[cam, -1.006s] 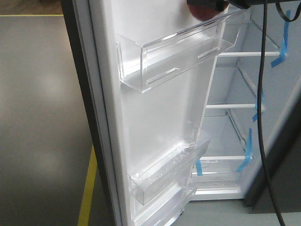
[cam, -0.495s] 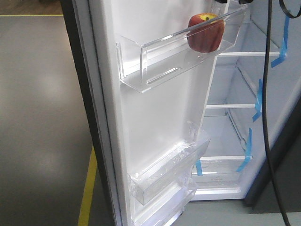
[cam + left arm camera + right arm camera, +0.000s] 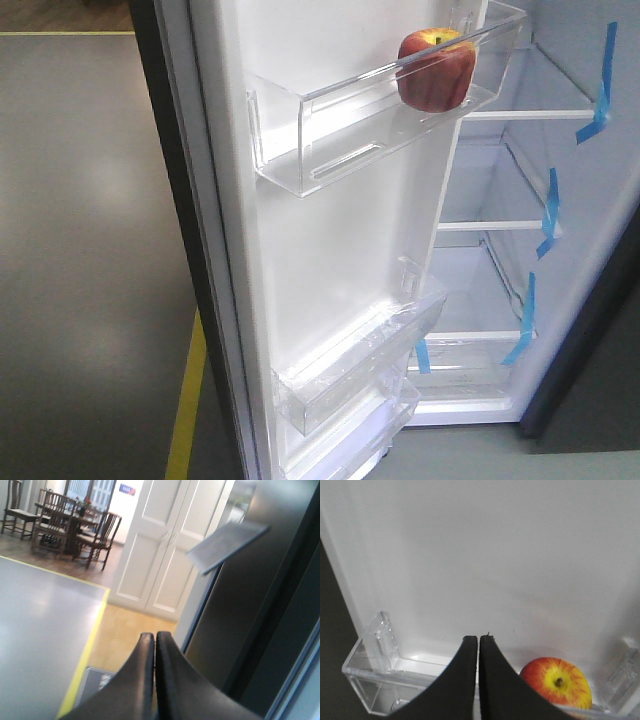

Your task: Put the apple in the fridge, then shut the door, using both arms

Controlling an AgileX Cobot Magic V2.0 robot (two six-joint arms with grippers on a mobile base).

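Right gripper (image 3: 478,642), its two black fingers pressed together on nothing, faces the white lining of the open door (image 3: 320,260) just above the upper bin (image 3: 330,130). Inside that clear bin, at the end nearest the fridge (image 3: 590,250), rests the apple (image 3: 437,70), stem up. Below the upper bin, two lower bins (image 3: 350,365) line the same door. Beyond the upper bin stand white shelves (image 3: 500,226) and blue tape strips (image 3: 550,200). The left gripper (image 3: 155,640), likewise closed and empty, is beside a dark grey outer face, away from the bin.
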